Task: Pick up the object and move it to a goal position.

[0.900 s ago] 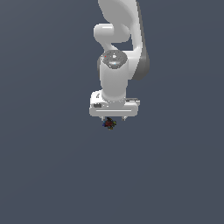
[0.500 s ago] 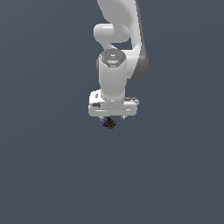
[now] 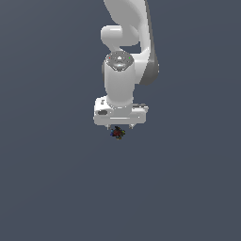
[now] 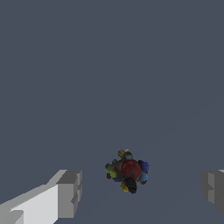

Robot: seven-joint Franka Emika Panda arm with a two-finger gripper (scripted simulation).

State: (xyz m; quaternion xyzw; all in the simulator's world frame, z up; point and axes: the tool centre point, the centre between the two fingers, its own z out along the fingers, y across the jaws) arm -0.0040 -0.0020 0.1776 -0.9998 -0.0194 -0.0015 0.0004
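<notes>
Between the wide-open fingers (image 4: 69, 193) of the gripper (image 4: 140, 190) sits the object (image 4: 127, 170), touching neither pad; roundish speckled lump, no clear long axis; just under the hand in exterior view (image 3: 117, 132)

Plain, featureless slate-grey backdrop (image 3: 47, 188)

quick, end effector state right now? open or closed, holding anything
End effector: open, holding nothing; the speckled object sits between the fingers, touching neither.
</notes>
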